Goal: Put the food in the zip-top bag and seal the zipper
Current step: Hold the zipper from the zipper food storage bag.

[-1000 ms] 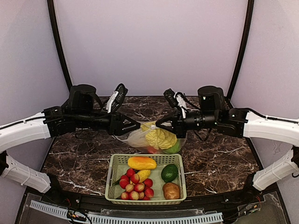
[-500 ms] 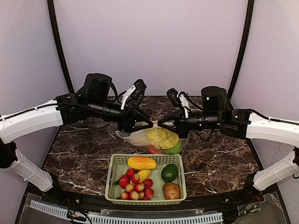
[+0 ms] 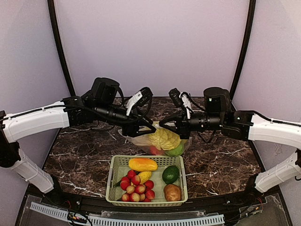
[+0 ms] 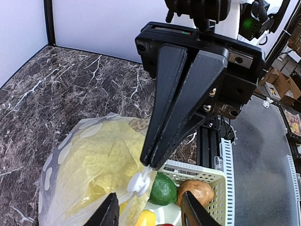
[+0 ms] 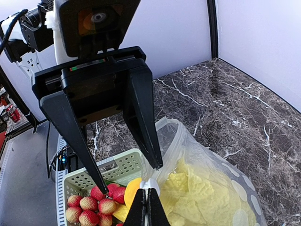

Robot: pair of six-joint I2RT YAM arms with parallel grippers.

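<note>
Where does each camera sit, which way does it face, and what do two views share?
Top external: above and behind the bases, looking down; both arms meet over the zip-top bag.
Left wrist: faces the shut right gripper; own open fingers at bottom.
Right wrist: faces the open left gripper; own shut fingers at bottom.
Shared: both wrist views show the basket and bag.

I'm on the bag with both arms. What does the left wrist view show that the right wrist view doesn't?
Left wrist only: the right gripper seen whole from the front, shut on the white zipper tab, and the avocado and potato in the basket. Right wrist only: the left gripper seen whole, open with its fingers spread, and the red fruits. Both: the dotted bag holding the cabbage, the tab, the basket and the marble table.
</note>
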